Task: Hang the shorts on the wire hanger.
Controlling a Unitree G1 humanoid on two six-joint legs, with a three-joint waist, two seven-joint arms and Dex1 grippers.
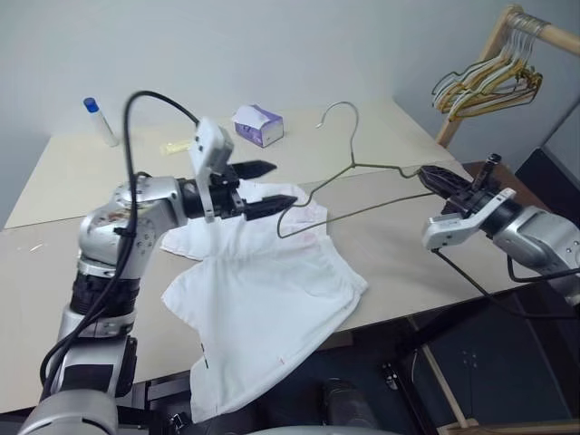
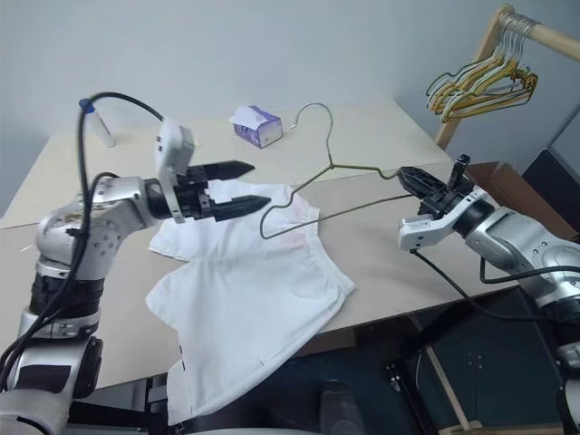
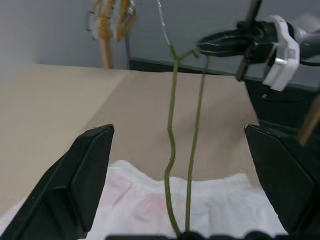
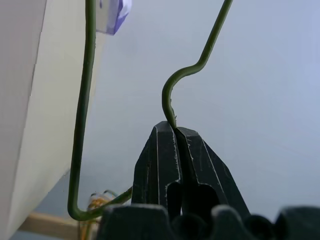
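Shorts [image 1: 263, 299] lay spread on the pale table [image 1: 381, 136], waistband toward the right side, one leg drooping over the near edge. Wire hanger [image 1: 358, 181] held above the table by the right end effector [image 1: 433, 178], black fingers pinched shut on the wire at the shoulder notch, as seen close up in the right wrist view [image 4: 175, 131]. Hanger tilted, hook [image 2: 315, 113] raised toward the far wall, far corner reaching low over the waistband of the shorts; contact with the cloth could not be told. Left end effector [image 1: 272, 186] hovered just above the waistband, fingers spread wide with nothing gripped between them, pointing toward the hanger's near corner. From the left wrist view, the two wires of the hanger [image 3: 182, 165] ran between the open fingers [image 3: 85, 175] toward the right end effector [image 3: 230, 40]. Small purple tissue box [image 1: 258, 125] stood near the table's far edge, behind the hanger hook, well apart from the shorts. White bottle with blue cap [image 1: 100, 120] on the far left corner; small yellow item [image 1: 177, 146] near it, too small to name. Bunch of gold and pale hangers [image 1: 489, 82] hung from a wooden rail [image 1: 535, 27] off to the right, beyond the table. Black cable [image 1: 145, 118] looped over the left arm, crossing in front of the table's far side.
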